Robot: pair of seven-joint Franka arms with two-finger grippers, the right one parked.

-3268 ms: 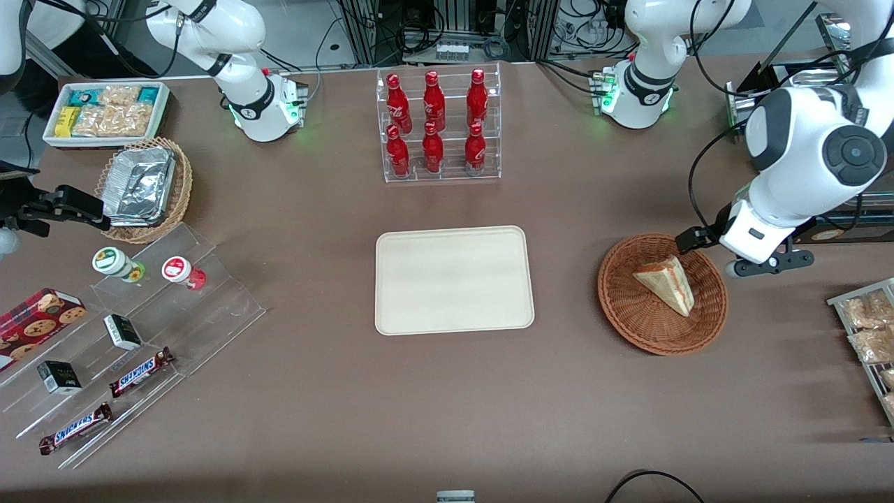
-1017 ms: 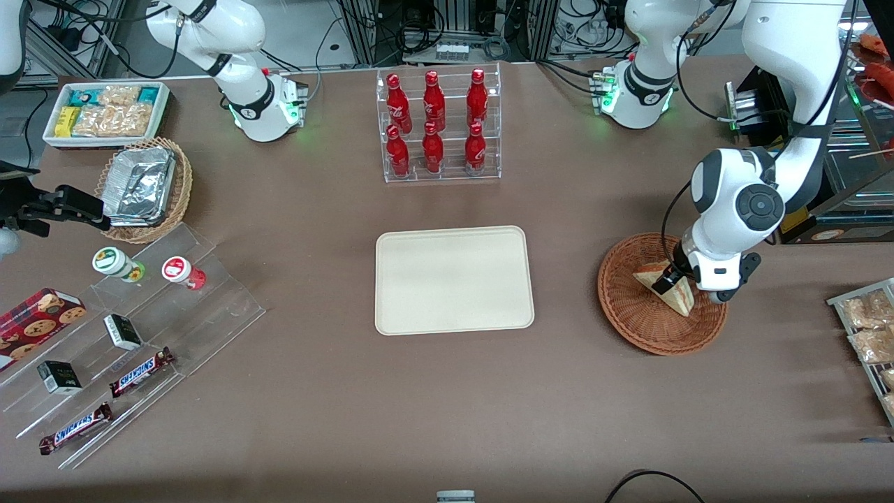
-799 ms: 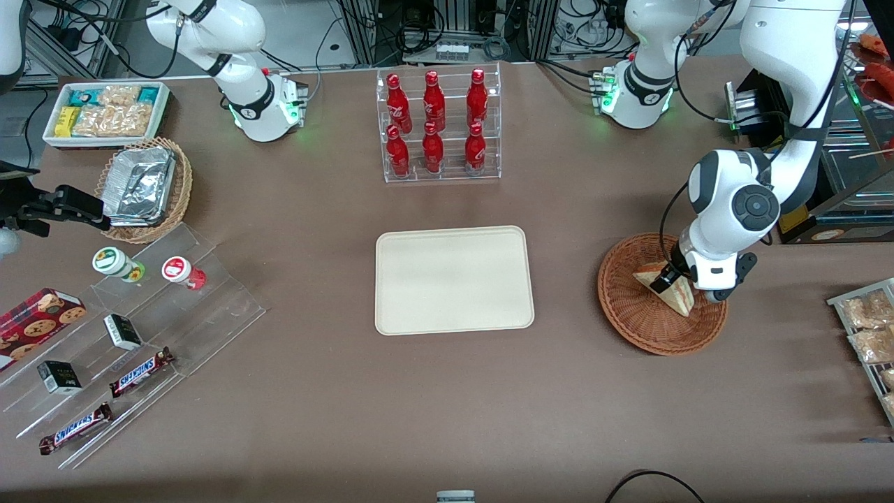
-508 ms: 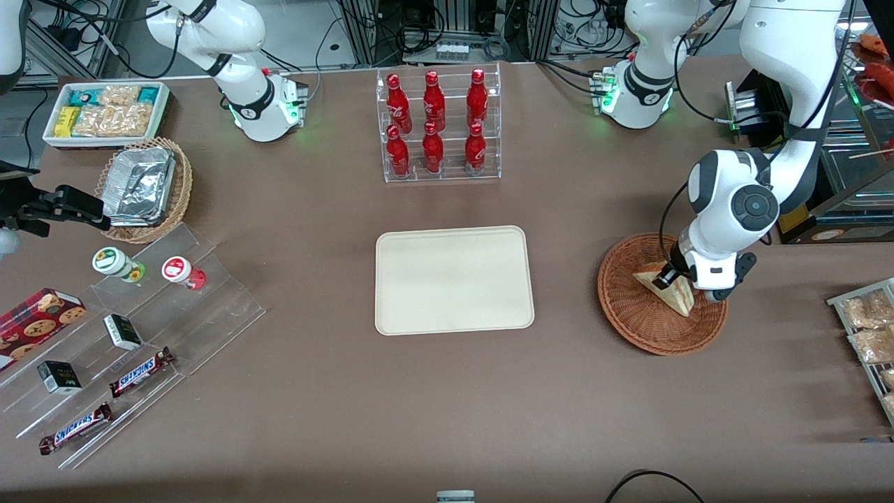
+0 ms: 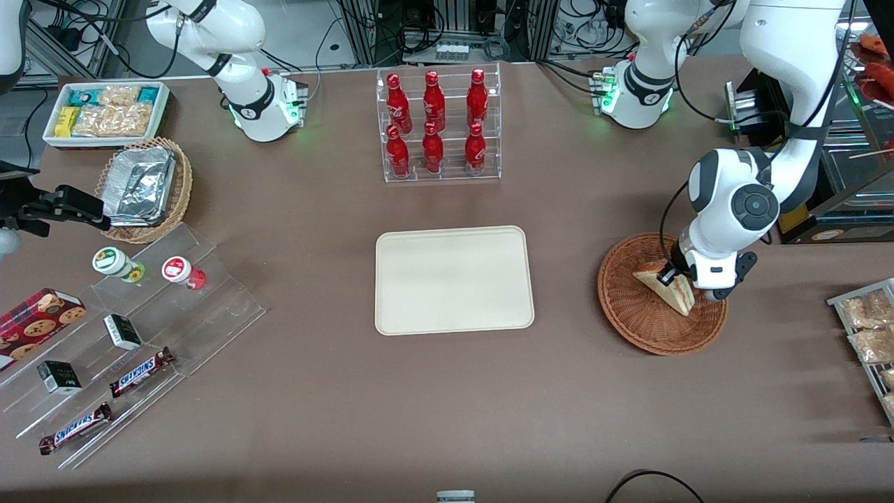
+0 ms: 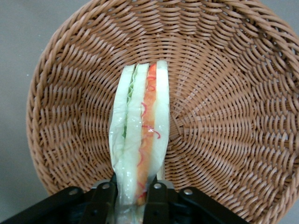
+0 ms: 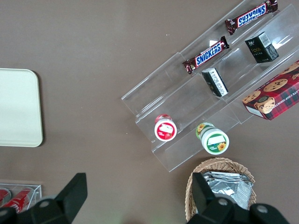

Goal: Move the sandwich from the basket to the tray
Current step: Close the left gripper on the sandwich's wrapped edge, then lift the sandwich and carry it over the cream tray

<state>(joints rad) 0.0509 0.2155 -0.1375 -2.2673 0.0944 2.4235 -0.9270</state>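
Observation:
The sandwich (image 5: 672,292) is a pale triangular wedge lying in the reddish-brown wicker basket (image 5: 632,314), toward the working arm's end of the table. In the left wrist view the sandwich (image 6: 140,140) stands on edge, showing its red and green filling, with the basket (image 6: 224,116) weave all round it. My gripper (image 5: 676,278) is down in the basket, its two black fingers (image 6: 103,198) pressed against both bread faces, shut on the wedge's wide end. The cream tray (image 5: 454,279) lies flat at the table's middle, bare, also seen in the right wrist view as the tray (image 7: 18,107).
A clear rack of red bottles (image 5: 436,126) stands farther from the front camera than the tray. Packaged snacks on a metal rack (image 5: 869,328) lie beside the basket at the table's edge. A stepped acrylic display (image 5: 133,335), a foil-tray basket (image 5: 143,188) and a white snack bin (image 5: 105,112) sit toward the parked arm's end.
The arm came down from above the basket's rim onto the sandwich. Over the last second the gripper has barely shifted and its fingers have closed on the wedge, which still rests in the basket.

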